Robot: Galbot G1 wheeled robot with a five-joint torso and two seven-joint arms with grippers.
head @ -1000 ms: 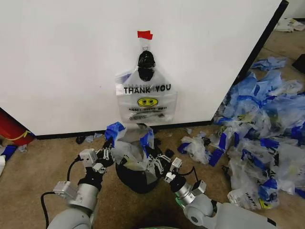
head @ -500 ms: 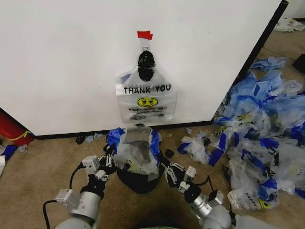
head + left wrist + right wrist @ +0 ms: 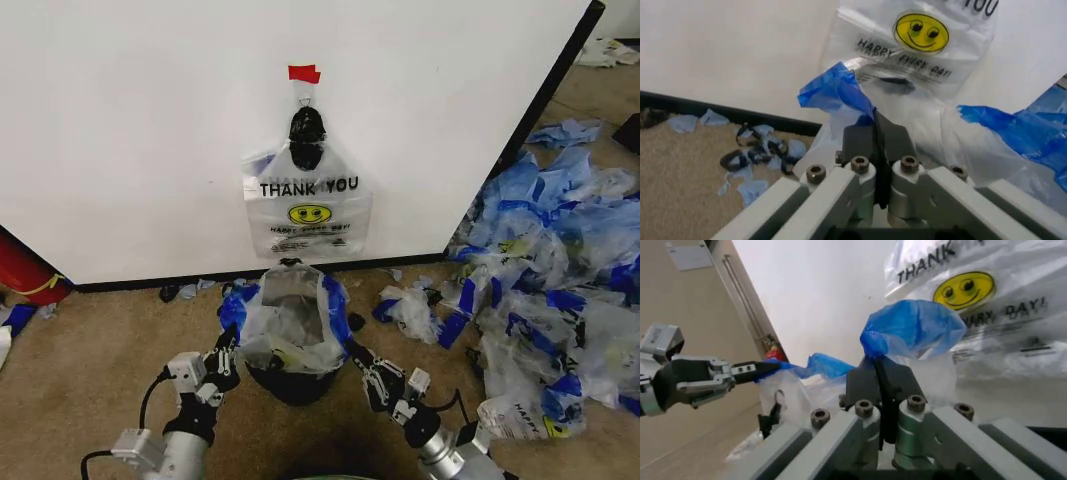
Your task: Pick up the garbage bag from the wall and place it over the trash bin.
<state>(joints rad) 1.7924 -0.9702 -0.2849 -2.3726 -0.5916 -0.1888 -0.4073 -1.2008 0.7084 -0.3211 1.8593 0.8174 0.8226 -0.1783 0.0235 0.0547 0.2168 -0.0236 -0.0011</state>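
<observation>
Bag (image 3: 290, 325) mouth spread over bin (image 3: 290, 383), lower centre. Left gripper (image 3: 226, 352) and right gripper (image 3: 358, 358) low, each pinching a blue handle.

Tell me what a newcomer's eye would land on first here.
A see-through bag with blue handles is stretched over the black trash bin on the carpet, with the left gripper and right gripper each clamped on a handle at either side. Above it, a "THANK YOU" smiley bag hangs from a hook on the white wall. A heap of blue-and-clear bags litters the floor to the right.
</observation>
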